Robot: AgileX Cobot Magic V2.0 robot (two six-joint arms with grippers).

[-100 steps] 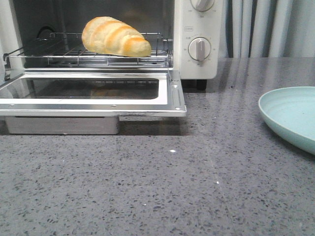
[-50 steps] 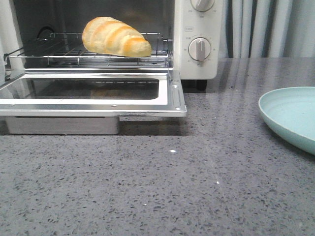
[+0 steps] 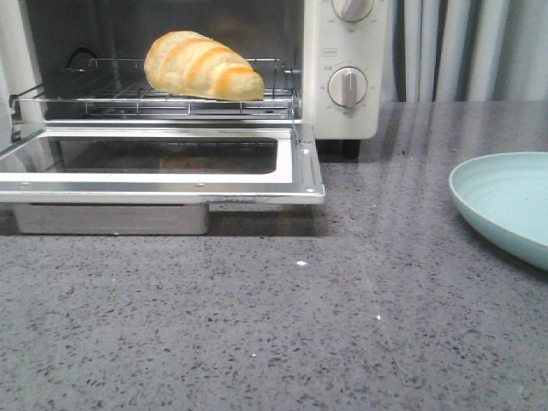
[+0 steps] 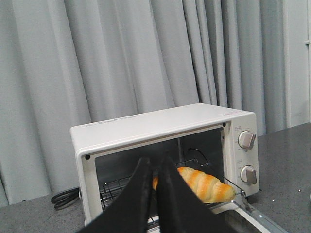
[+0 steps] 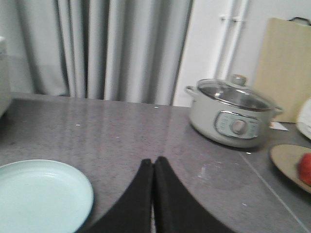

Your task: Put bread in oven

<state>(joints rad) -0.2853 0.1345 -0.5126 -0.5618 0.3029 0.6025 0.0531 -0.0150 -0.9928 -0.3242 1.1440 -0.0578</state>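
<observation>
Nothing has really moved since the earlier frame: the bread (image 3: 203,66) lies on the wire rack (image 3: 154,101) inside the oven (image 3: 342,68), its door (image 3: 163,167) dropped flat. That suggests placement is done and only closing remains. Both pincers, left gripper (image 4: 156,170) and right gripper (image 5: 153,167), are pressed together, empty, clear of the oven; 1 teal plate (image 3: 505,201) sits well right of it.

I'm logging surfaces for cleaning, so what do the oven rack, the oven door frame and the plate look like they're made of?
Wire rack: thin, shiny metal rods, probably chromed or stainless steel.
Oven door frame: bright brushed metal with visible screws, set around a glass window.
Plate: pale mint, smooth with faint concentric ridges; glazed ceramic or melamine, which one the pictures don't show.
</observation>
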